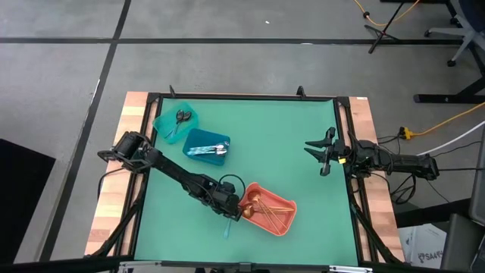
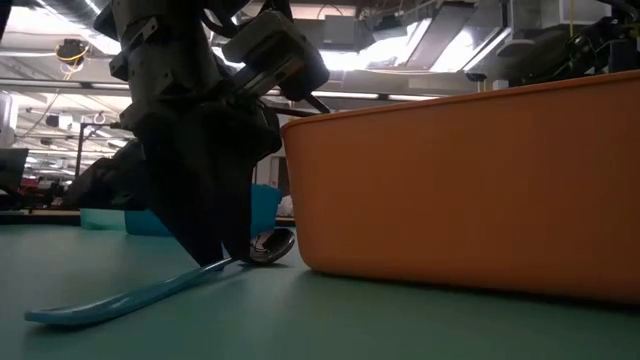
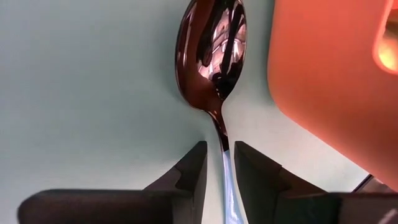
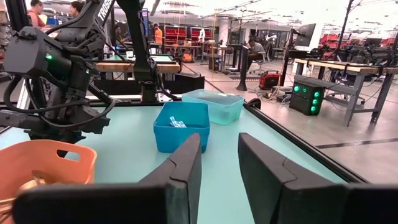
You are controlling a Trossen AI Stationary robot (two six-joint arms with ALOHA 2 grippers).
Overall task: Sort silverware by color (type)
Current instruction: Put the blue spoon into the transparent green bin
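Blue-handled dark spoon (image 3: 212,68) flat beside coral bin (image 3: 329,74)

3 bins (image 1: 202,144), 1 loose spoon (image 1: 226,225)

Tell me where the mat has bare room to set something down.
Bare mat lies between the blue bin and the right hand. It is crowded by the orange bin, where the left hand straddles the blue-handled spoon.

On the green surface (image 2: 420,325) a spoon (image 2: 150,289) lies with its light-blue handle reaching left and near and its shiny dark bowl just beside the orange bin (image 2: 470,190), which fills the right; the left tool (image 2: 222,262) comes down from above with its dark fingers (image 2: 205,225) at the spoon's neck. A blue bin (image 2: 262,208) shows far behind the arm; the room's ceiling lights lie beyond.
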